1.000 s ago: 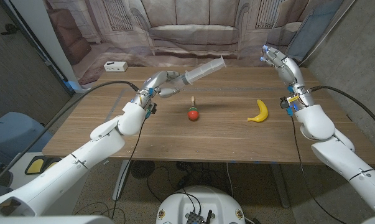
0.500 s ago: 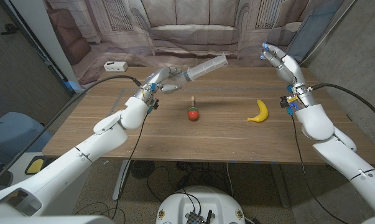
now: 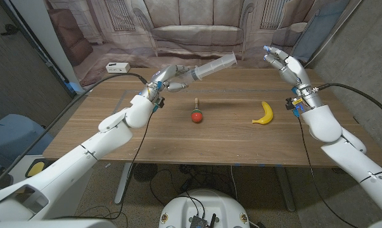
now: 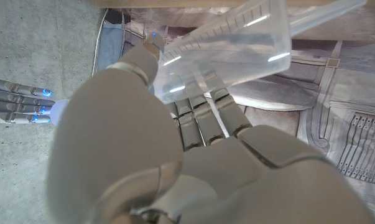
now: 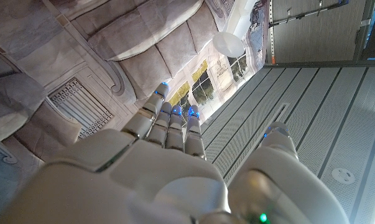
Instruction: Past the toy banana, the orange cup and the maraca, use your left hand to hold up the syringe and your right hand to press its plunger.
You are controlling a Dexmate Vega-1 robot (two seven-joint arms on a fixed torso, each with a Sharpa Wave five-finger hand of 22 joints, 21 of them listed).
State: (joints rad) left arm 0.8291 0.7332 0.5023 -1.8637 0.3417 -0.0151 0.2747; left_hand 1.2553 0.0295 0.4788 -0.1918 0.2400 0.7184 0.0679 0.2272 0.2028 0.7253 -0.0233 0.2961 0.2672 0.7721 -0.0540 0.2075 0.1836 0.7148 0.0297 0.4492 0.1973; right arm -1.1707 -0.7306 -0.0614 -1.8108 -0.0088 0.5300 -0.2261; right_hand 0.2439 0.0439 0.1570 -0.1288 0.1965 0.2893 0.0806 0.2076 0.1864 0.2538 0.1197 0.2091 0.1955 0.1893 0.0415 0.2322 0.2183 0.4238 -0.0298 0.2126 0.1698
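One syringe (image 3: 210, 68) is held tilted above the table's (image 3: 178, 136) far edge, gripped in the left hand's (image 3: 168, 78) curled fingers (image 4: 203, 118); right hand (image 3: 283, 62) raised, fingers spread, empty; one maraca (image 3: 197, 114) below the syringe, one banana (image 3: 264, 113) beyond; syringe and right hand now closer together.

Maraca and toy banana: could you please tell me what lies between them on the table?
Only bare tabletop lies between the maraca and toy banana, per the head view.
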